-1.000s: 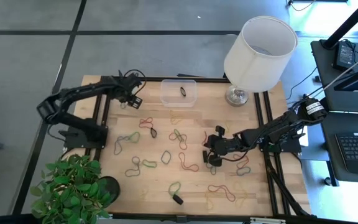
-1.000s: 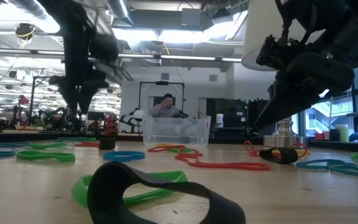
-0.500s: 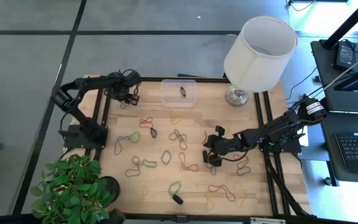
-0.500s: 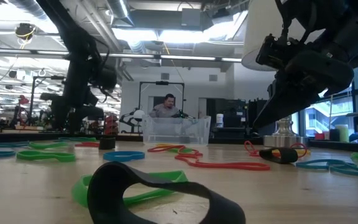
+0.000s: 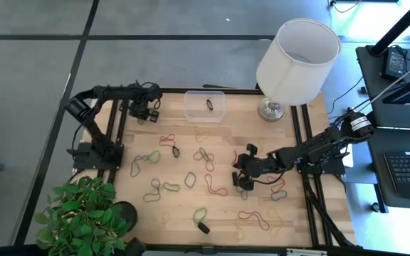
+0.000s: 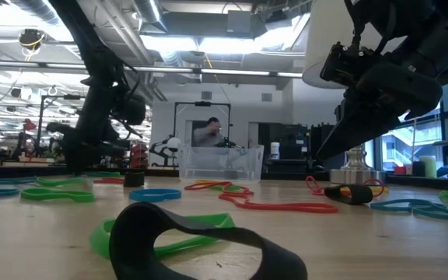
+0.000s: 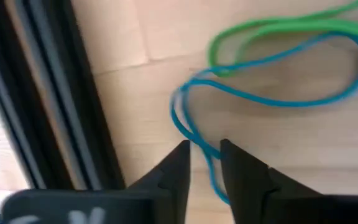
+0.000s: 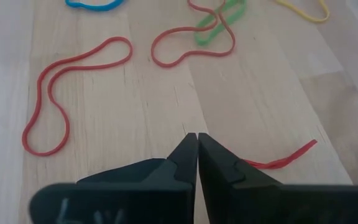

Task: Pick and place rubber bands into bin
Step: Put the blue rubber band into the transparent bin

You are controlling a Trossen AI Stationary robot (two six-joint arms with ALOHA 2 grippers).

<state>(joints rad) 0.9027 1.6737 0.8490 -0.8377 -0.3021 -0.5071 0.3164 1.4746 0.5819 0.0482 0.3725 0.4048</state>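
Many rubber bands in red, green, yellow and blue lie loose on the wooden table point(image 5: 184, 206). The clear bin point(image 5: 205, 105) stands at the far edge with one dark band point(image 5: 211, 104) inside. My left gripper point(image 7: 205, 146) points down at the far left corner. Its fingers stand a narrow gap apart on either side of a strand of a blue rubber band point(image 7: 272, 99), which lies flat and overlaps a green band point(image 7: 278, 28). My right gripper point(image 8: 196, 135) hangs shut over the right middle of the table point(image 5: 242, 178), with nothing showing between its tips.
A white lampshade point(image 5: 297, 60) on a metal foot stands at the far right, and a potted plant point(image 5: 84, 213) at the near left corner. A red strand point(image 8: 284, 155) lies beside my right fingers. A black frame rail point(image 7: 48, 93) runs close beside my left gripper.
My left gripper has come down to the table top near the far left corner and has tipped steeper, while its arm has folded back toward the left edge. My right arm and the bands have kept still.
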